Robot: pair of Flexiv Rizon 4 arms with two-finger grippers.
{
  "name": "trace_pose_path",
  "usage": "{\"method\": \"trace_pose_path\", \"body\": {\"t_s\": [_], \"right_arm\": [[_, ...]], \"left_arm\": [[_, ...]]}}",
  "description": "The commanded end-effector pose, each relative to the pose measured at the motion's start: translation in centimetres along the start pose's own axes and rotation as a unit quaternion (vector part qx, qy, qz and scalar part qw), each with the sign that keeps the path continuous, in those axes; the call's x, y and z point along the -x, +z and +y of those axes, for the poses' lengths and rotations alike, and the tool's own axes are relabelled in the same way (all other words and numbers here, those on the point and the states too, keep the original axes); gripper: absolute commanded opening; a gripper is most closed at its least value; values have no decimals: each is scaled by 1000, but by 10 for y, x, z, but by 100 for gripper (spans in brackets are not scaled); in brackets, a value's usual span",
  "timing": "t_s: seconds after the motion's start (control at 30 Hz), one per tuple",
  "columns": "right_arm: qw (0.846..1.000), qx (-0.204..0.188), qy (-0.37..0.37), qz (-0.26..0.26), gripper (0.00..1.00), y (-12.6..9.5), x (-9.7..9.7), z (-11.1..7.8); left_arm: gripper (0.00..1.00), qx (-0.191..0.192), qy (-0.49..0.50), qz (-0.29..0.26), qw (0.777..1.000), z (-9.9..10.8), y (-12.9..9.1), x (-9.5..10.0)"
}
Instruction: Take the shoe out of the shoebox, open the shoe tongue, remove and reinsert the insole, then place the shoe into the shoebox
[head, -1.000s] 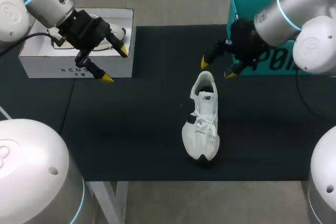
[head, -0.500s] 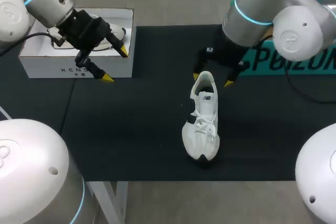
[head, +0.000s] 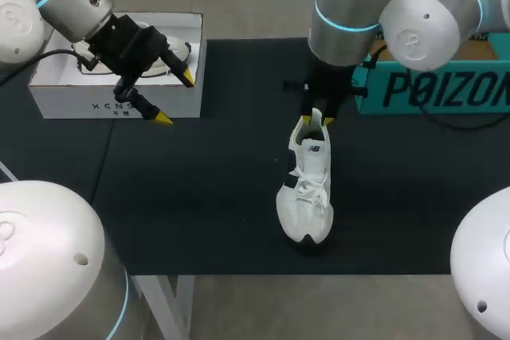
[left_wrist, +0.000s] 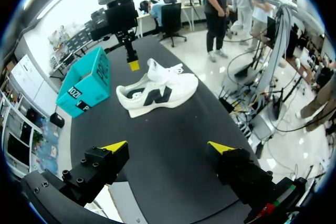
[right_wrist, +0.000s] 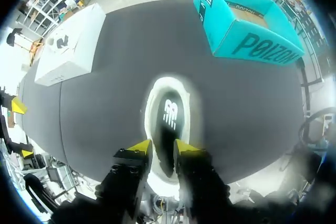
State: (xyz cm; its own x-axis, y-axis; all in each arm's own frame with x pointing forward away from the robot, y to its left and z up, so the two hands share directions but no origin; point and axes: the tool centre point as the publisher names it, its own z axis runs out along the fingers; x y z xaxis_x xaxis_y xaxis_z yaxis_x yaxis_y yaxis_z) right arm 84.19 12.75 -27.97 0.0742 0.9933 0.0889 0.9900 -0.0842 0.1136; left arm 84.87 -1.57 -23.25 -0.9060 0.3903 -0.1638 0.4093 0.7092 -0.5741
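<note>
The white shoe [head: 307, 189] lies on the black mat, toe toward the table's front and heel toward the back. My right gripper [head: 315, 121] hangs over its heel opening. In the right wrist view that gripper [right_wrist: 163, 148] is just above the shoe [right_wrist: 168, 85], with the dark insole [right_wrist: 169, 114] showing ahead of it. Its fingers are closing on the heel. The teal shoebox [head: 430, 89] stands open at the back right. My left gripper [head: 175, 98] is open and empty, far to the left by the white box. In its own view [left_wrist: 168, 148] the shoe [left_wrist: 157, 90] lies well ahead.
A white box [head: 80, 101] sits at the back left, under my left arm, with something white inside. The teal shoebox [right_wrist: 247, 24] is ahead and to the side of the right gripper. Bare black mat [head: 199, 197] lies between the white box and the shoe.
My right arm has swung left from in front of the teal shoebox and come down over the shoe's heel. The left arm and the shoe have not moved.
</note>
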Motion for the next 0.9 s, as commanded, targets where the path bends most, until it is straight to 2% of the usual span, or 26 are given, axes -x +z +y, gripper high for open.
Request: {"method": "trace_pose_path", "body": {"t_s": [0.03, 0.5, 0.9], "right_arm": [[1000, -5, 0, -21, 0, 23, -14, 6], [999, -25, 11, -16, 0, 84, -11, 7], [998, -69, 3, -9, 0, 132, -9, 14]], "left_arm": [[100, 1, 0, 1, 1000, 0, 0, 0], [100, 1, 0, 1, 1000, 0, 0, 0], [100, 1, 0, 1, 1000, 0, 0, 0]]}}
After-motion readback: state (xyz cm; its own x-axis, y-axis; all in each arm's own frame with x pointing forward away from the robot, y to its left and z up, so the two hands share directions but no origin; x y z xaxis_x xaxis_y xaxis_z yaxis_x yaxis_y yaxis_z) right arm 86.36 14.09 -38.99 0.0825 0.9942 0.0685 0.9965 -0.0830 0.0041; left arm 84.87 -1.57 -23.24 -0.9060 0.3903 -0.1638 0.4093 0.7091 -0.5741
